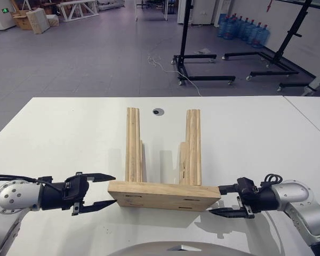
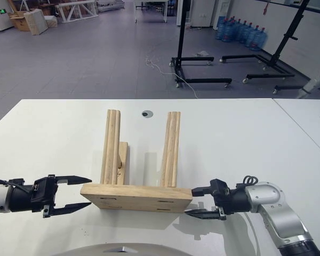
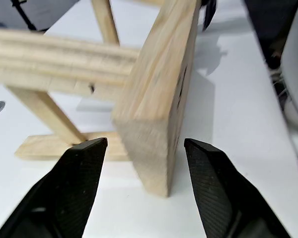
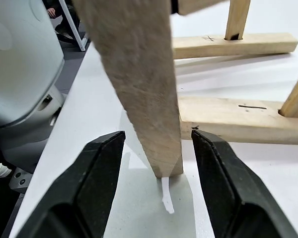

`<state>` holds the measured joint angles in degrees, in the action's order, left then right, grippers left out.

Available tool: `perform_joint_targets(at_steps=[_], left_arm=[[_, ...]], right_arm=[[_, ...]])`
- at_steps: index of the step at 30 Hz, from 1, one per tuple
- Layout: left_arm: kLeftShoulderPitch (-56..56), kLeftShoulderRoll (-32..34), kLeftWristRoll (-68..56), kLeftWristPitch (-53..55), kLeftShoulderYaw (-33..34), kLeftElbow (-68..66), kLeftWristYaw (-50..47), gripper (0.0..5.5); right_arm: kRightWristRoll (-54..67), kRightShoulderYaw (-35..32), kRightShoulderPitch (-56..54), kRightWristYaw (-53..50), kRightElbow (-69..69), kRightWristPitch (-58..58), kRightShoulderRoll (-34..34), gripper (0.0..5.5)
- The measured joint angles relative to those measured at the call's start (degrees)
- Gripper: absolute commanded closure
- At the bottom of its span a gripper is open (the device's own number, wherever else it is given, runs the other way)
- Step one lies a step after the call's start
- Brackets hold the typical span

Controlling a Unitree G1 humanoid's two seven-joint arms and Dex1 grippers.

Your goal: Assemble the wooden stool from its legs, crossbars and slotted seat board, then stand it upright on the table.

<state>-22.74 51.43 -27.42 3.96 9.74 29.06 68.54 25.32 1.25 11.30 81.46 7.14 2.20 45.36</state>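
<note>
The stool (image 1: 162,194) lies tipped on its side near my edge of the desk (image 1: 53,133). Its seat board (image 1: 165,198) stands on one long edge closest to me, and the legs (image 1: 132,144) run away from me across the desk in two bundles, one toward each end of the board. A crossbar (image 2: 121,160) shows just inside the left bundle. My left fingers (image 1: 98,177) are partly open at the left end of the board, one on each face of it. From the left wrist, that end sits between the fingers (image 3: 79,173) with bare desk showing on both sides, so they grasp nothing. My right fingers (image 1: 226,188) are released in the same way at the right end. From the right wrist, the board's corner hangs between the two fingers (image 4: 102,173) with a gap on each side. Both arms sit low, just over the desk. Beyond the legs a small round hole (image 1: 158,111) lies in the desk.
</note>
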Motion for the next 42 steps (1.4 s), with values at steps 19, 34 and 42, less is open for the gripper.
perform_joint_targets(at_steps=[19,34,42], left_arm=[[3.5,-3.7,6.1,0.5,-7.5,-6.8,-3.7,3.88],[5.4,-0.3,-26.7,20.0,1.4,-2.4,-3.6,4.0],[8.9,4.6,-72.3,31.3,11.3,-0.4,-21.7,4.11]], right_arm=[[1.9,0.9,-2.6,-2.5,3.9,3.6,-0.7,4.15],[22.2,1.5,-24.3,4.7,2.6,40.4,12.6,4.15],[44.2,10.5,-50.1,5.5,-5.5,78.8,21.8,4.15]])
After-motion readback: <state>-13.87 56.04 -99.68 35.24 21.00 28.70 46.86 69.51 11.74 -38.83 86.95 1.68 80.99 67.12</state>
